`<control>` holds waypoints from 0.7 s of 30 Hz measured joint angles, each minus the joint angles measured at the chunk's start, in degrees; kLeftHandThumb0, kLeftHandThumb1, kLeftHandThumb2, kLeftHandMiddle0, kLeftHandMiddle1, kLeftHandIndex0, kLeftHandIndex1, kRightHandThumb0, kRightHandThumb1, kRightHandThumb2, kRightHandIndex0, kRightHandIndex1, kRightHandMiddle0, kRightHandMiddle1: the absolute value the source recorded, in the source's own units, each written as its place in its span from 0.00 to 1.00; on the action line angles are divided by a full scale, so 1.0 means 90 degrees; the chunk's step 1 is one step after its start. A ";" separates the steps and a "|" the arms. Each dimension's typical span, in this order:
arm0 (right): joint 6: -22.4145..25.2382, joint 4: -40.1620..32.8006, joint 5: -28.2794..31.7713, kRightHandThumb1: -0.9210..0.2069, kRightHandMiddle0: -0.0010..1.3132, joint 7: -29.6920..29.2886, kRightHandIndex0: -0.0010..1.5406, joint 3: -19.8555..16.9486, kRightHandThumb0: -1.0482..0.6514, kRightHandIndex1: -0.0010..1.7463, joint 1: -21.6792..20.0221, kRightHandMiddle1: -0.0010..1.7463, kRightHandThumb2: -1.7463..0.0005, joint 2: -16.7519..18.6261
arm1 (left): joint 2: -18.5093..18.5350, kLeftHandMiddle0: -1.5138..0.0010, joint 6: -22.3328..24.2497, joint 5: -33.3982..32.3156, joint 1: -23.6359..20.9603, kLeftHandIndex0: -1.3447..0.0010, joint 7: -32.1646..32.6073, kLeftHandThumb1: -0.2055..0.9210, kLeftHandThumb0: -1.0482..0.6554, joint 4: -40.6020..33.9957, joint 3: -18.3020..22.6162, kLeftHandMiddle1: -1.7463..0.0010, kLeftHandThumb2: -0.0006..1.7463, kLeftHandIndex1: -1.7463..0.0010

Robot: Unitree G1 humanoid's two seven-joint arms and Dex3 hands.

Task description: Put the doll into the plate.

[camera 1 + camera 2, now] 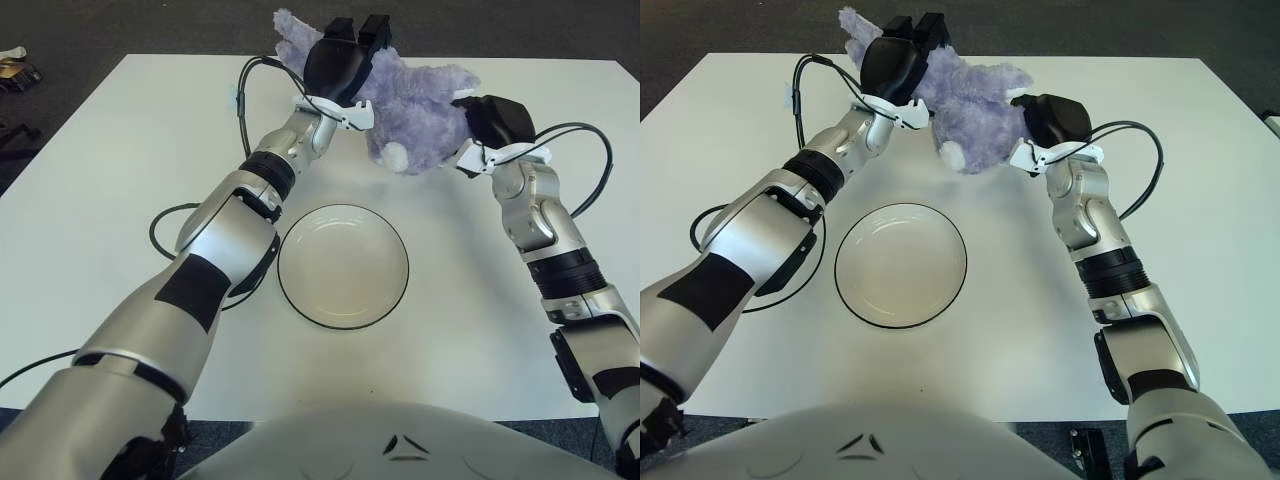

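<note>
A fluffy purple doll [420,105] is held at the far side of the white table [110,170], beyond the plate. My left hand [347,52] grips it from the near side on its left part, fingers curled into the fur. My right hand [492,118] presses against its right side and holds it there. The white plate [343,266] with a dark rim sits in the middle of the table, nearer to me than the doll, with nothing in it. In the right eye view the doll [975,100] shows between the same two hands.
A black cable [160,228] loops on the table left of the plate, by my left forearm. Another cable [590,165] arcs off my right wrist. Small items [15,68] lie on the dark floor past the table's left corner.
</note>
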 measured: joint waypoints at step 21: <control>-0.0301 -0.0089 -0.0866 0.60 0.78 -0.0242 0.43 0.0211 0.91 0.99 0.0114 1.00 0.21 -0.0113 | 0.0421 0.96 0.0568 -0.0033 0.0132 1.00 -0.2011 0.47 0.27 -0.1293 -0.0012 0.40 0.51 0.58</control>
